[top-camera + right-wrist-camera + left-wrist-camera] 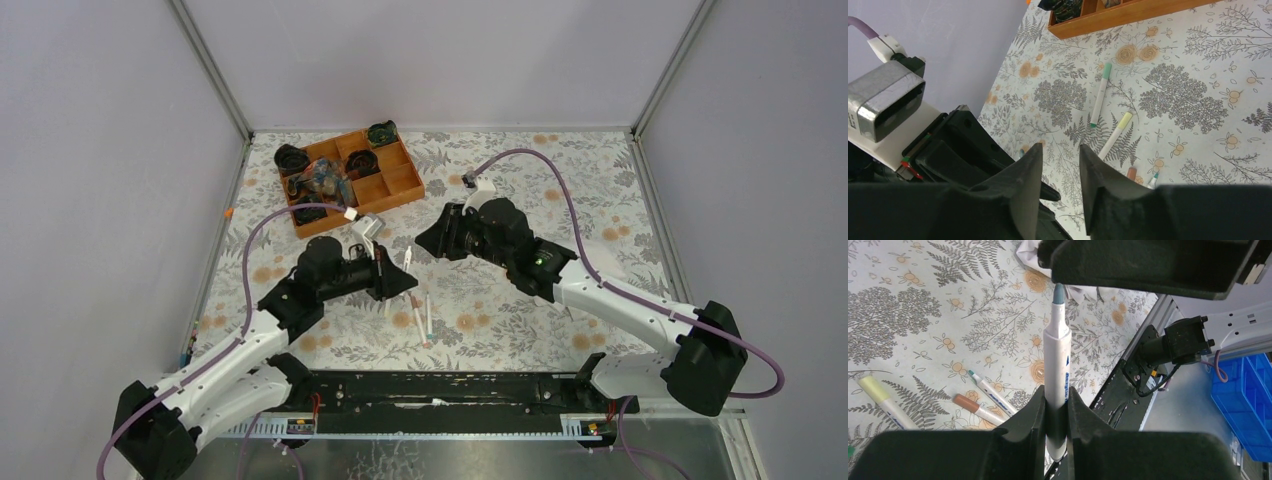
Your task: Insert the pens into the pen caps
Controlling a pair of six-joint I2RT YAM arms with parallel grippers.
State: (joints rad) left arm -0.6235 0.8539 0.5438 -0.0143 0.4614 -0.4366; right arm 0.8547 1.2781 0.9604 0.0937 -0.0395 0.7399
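My left gripper (1056, 405) is shut on a white pen (1057, 360), which stands up between its jaws with a grey-blue tip (1058, 292) bare at the top. Just above that tip hangs my right gripper (1060, 147), open with nothing between its fingers. From above, the two grippers (405, 283) (425, 240) nearly meet over the mat. Other pens lie on the mat: one with a green pen cap (1106, 71), one with a yellowish cap (1124, 119), one with a brown cap (965, 402), and one with a bare teal tip (971, 374).
An orange wooden tray (400, 185) with dark objects in its compartments stands at the back left. Crumpled white paper (1028, 252) lies beyond the held pen. A black rail (440, 390) runs along the near edge, with a blue bin (1243, 400) beyond it.
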